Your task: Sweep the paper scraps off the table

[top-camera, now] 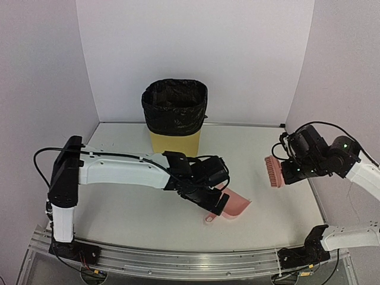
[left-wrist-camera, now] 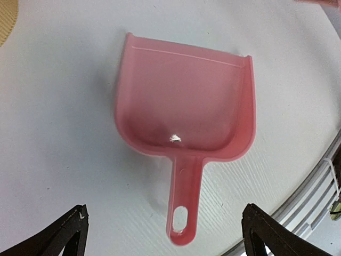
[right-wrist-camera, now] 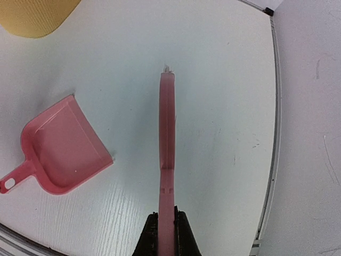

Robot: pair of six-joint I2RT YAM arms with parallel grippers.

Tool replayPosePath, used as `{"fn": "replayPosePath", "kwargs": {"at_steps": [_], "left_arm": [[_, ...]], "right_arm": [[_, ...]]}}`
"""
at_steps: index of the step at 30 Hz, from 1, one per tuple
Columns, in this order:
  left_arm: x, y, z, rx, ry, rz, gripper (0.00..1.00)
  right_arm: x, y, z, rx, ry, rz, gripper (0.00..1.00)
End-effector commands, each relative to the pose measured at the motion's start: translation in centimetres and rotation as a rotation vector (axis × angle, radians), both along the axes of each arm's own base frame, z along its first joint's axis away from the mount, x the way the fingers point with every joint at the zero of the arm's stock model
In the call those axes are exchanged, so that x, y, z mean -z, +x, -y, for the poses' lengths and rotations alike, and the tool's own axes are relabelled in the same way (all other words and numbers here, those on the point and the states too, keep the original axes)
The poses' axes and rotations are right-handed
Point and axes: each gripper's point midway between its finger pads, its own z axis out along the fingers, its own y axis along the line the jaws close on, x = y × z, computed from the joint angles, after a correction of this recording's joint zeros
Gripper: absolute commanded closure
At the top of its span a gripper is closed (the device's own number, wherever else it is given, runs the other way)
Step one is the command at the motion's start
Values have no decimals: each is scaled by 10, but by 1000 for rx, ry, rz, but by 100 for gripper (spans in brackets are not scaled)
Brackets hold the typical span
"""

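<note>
No paper scraps show on the white table [top-camera: 130,208] in any view. An empty pink dustpan [top-camera: 237,205] lies flat on the table near its middle front. My left gripper [top-camera: 212,202] hovers over the handle end. In the left wrist view the dustpan [left-wrist-camera: 184,106] lies below, and the left gripper [left-wrist-camera: 165,218] stands open, its fingers wide apart on both sides of the handle without touching it. My right gripper [top-camera: 284,172] is shut on the handle of a pink hand brush [top-camera: 274,171], held above the table at the right. The right wrist view has the brush [right-wrist-camera: 167,138] edge-on in the right gripper [right-wrist-camera: 167,216].
A yellow bin [top-camera: 174,116] with a black liner stands at the back centre. White walls close in the table on three sides. A metal rail [top-camera: 178,261] runs along the front edge.
</note>
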Motion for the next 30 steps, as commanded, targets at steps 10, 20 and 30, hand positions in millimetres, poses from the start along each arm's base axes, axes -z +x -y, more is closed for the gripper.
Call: {"fn": "replayPosePath", "kwargs": {"at_steps": [10,20,30], "left_arm": [[-53,19,-186,-617,-122,91,0],[-71,8,-258,-814,-267,113,0],[-72,8,-264,-832,-250,124,0]], "right_arm": [[9,32,-79,-332,-169,-81,100],[31,49,-106,-451,-608,-62,100],[54,37,-121,-466,-630,-121,100]]}}
